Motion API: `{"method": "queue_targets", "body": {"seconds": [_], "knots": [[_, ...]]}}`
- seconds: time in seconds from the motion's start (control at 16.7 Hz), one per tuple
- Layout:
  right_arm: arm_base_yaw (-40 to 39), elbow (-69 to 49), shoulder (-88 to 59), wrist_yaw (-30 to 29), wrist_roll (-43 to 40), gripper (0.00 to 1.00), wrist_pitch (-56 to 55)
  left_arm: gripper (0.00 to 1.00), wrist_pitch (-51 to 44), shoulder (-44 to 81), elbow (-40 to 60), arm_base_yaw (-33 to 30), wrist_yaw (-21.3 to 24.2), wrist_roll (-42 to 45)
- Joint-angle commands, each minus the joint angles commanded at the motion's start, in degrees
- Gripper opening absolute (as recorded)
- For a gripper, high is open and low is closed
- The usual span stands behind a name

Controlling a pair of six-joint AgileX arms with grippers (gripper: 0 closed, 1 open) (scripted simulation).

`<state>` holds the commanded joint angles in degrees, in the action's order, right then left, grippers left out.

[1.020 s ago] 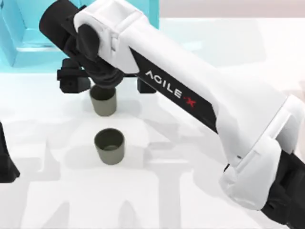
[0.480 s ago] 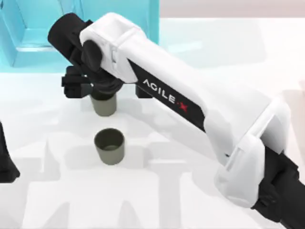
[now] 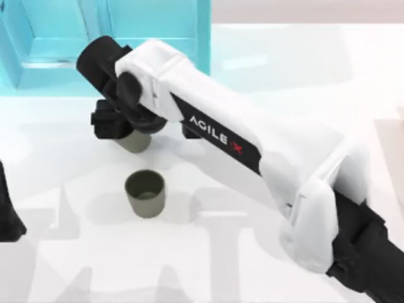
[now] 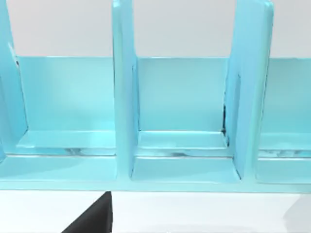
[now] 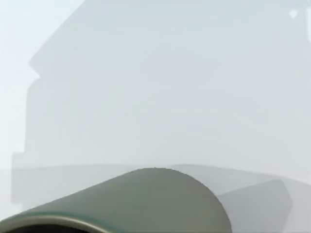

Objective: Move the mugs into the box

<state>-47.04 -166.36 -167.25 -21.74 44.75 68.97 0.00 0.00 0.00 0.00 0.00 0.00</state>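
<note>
Olive-grey mugs: two matte, tapered, handleless cylinders on the white table (image 3: 315, 76).
Far mug (image 3: 134, 140): under the right gripper (image 3: 140, 129), just in front of the turquoise compartmented box (image 3: 203, 38); its side wall also appears in the right wrist view (image 5: 146, 199).
Near mug (image 3: 146, 193): upright, free-standing, apart from the far mug.
Right gripper state: fingers straddle the far mug; whether they are closed on it cannot be told.
Left arm (image 3: 9, 214): parked at the table's left edge.
Handling: judged light, rigid and smooth; grip the wall near the rim, squarely, to prevent slipping.

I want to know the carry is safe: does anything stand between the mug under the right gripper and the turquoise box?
Nothing visible does. The right gripper sits over the far mug, and only bare table lies between it and the turquoise box just behind. The other mug stands nearer the camera, off that path.
</note>
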Motion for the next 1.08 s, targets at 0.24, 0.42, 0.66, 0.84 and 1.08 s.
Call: {"method": "queue_targets", "body": {"seconds": [0.24, 0.42, 0.66, 0.84, 1.08], "knots": [[0.0, 0.0, 0.0, 0.0, 0.0, 0.70, 0.0, 1.00, 0.0, 0.0, 0.0, 0.0, 0.0, 0.0], [0.0, 0.0, 0.0, 0.0, 0.0, 0.47, 0.0, 1.00, 0.0, 0.0, 0.0, 0.0, 0.0, 0.0], [0.0, 0.0, 0.0, 0.0, 0.0, 0.17, 0.0, 1.00, 0.0, 0.0, 0.0, 0.0, 0.0, 0.0], [0.0, 0.0, 0.0, 0.0, 0.0, 0.00, 0.0, 1.00, 0.0, 0.0, 0.0, 0.0, 0.0, 0.0], [0.0, 0.0, 0.0, 0.0, 0.0, 0.00, 0.0, 1.00, 0.0, 0.0, 0.0, 0.0, 0.0, 0.0]]}}
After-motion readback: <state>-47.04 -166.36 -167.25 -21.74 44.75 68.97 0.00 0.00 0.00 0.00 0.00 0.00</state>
